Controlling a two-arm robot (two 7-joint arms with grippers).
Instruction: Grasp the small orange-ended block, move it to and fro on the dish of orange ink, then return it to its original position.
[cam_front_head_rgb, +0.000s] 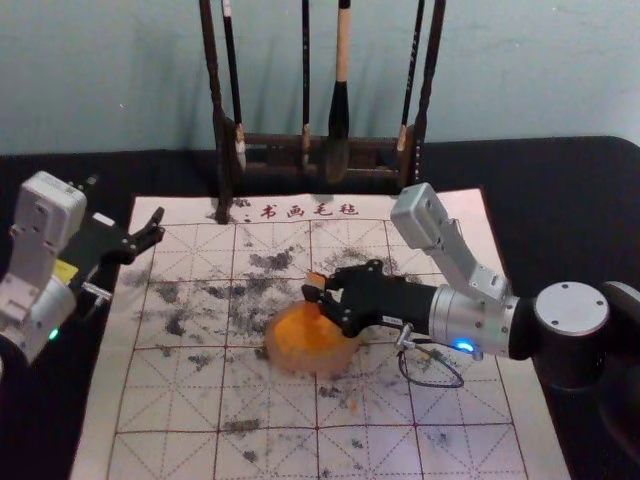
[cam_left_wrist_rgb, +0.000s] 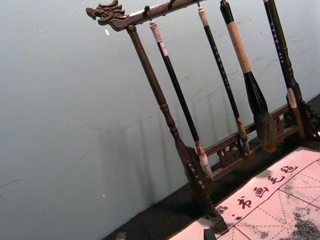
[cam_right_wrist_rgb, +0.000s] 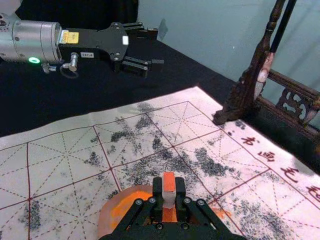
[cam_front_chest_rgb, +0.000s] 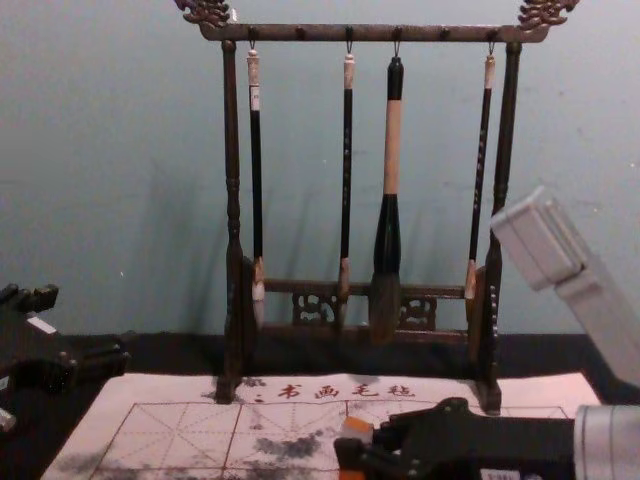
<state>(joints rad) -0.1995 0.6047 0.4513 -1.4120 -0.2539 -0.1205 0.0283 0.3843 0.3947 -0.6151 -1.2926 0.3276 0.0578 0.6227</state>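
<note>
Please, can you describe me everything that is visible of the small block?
The small block is straight-sided, with an orange upper end and a pale part below; its material I cannot tell. The right gripper pinches it between its fingers, roughly upright, by the far side of the dish of orange ink. Whether it touches the ink is hidden.

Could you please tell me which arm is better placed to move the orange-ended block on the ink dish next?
Probably the right: the right gripper holds the orange-ended block at the ink dish, while the left gripper hangs open and empty, well off to the dish's left.
</note>
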